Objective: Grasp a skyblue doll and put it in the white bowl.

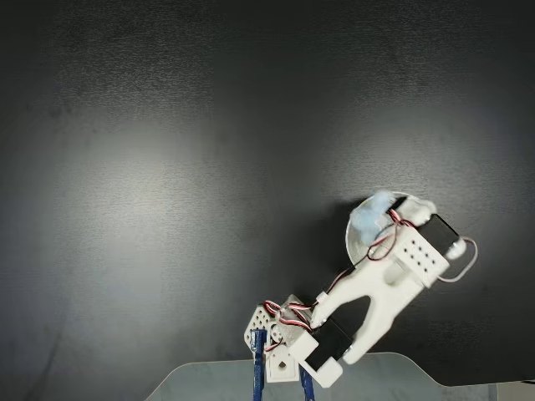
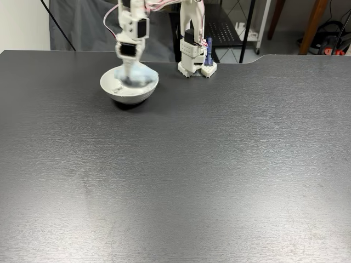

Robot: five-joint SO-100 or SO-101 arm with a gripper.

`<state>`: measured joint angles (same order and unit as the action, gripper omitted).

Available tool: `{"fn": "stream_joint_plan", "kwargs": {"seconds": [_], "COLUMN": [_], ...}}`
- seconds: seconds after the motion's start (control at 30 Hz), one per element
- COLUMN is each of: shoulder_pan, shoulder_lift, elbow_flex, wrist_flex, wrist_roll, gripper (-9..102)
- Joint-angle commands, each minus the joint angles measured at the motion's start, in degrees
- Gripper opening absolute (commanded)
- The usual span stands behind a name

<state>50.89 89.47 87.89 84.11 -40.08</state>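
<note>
The dark grey desk (image 2: 181,175) is bare up to its far edge, where the glossy round white bowl (image 2: 116,90) sits. The fluffy pale-blue doll (image 1: 368,219) is inside, at the white gripper (image 2: 130,70); I cannot tell its grip. Placing step; next, release and lift.

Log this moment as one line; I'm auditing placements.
stage: placing | skyblue doll: over white bowl, at the gripper | jaws: blurred, state unclear
</note>
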Motion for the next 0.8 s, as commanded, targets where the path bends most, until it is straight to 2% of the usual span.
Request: {"fn": "stream_joint_plan", "kwargs": {"seconds": [0.0,0.47,0.77], "shoulder_pan": [1.58,-0.09,0.26], "shoulder_lift": [11.07,15.64,16.00], "elbow_flex": [-4.13,-2.02,11.16], "wrist_flex": [0.62,0.62,0.62], "wrist_roll": [0.44,0.44,0.53], "gripper": [-1,-1,-1]}}
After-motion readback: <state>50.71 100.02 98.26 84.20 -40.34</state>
